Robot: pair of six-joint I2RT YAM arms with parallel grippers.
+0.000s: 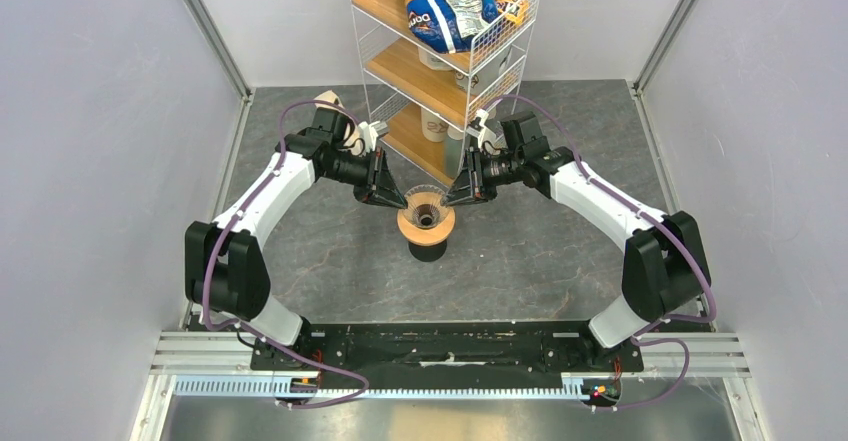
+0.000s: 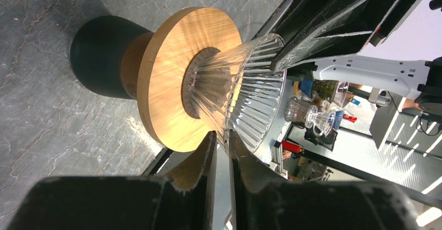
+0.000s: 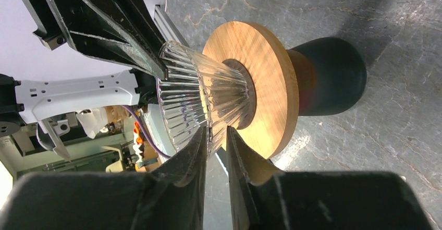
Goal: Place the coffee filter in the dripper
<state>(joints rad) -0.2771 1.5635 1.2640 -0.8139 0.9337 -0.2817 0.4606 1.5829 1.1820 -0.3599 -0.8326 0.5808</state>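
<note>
The dripper stands mid-table: a tan wooden ring [image 1: 412, 229] on a dark cup-like body [image 1: 427, 250]. A clear ribbed glass cone [image 1: 425, 199] sits in the ring's hole. My left gripper [image 1: 397, 199] pinches the cone's left rim and my right gripper [image 1: 455, 197] pinches its right rim. In the left wrist view the gripper [image 2: 222, 136] is shut on the cone's edge [image 2: 250, 94] next to the ring [image 2: 167, 79]. In the right wrist view the gripper [image 3: 215, 134] is shut on the cone [image 3: 193, 92] by the ring [image 3: 268, 79]. No white paper coffee filter is in view.
A white wire shelf rack [image 1: 375, 56] stands just behind the dripper, with a blue snack bag [image 1: 445, 1] on top and cups [image 1: 433, 127] on the lower shelves. Grey walls close in left and right.
</note>
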